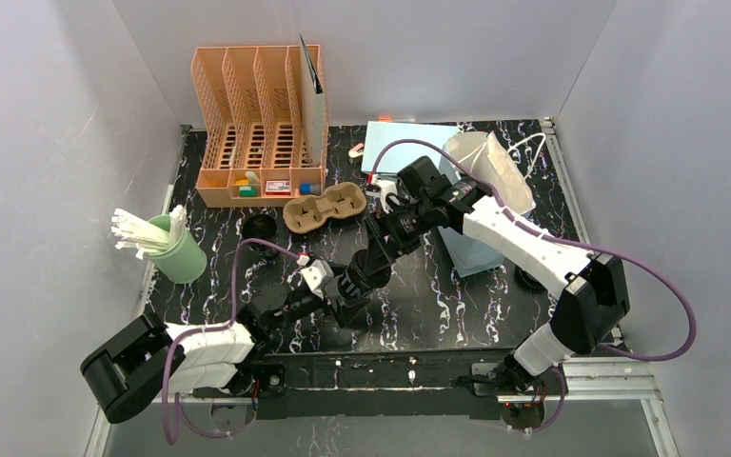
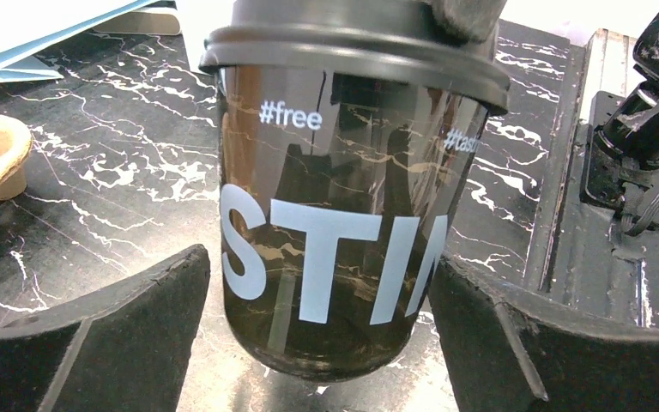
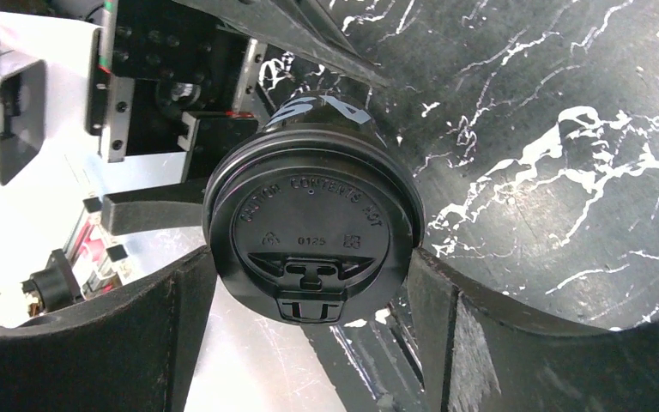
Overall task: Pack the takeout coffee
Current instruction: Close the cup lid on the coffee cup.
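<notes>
Over the middle of the marbled table [image 1: 457, 305], the takeout coffee cup [image 2: 335, 172] is held by its black lid [image 3: 309, 219] and its wall. The right gripper [image 3: 311, 266] pinches the rim, while the left gripper [image 2: 319, 262] grips the cup's wall. That lid might pop off and drop the cup. The light-blue paper bag [image 1: 471, 255] sits behind the right arm, and the pulp carrier [image 1: 325, 208] lies to the left of the bag.

Plain pale grey walls [image 1: 48, 143] enclose a black table [image 1: 438, 309] veined with white marbling, evenly lit.
</notes>
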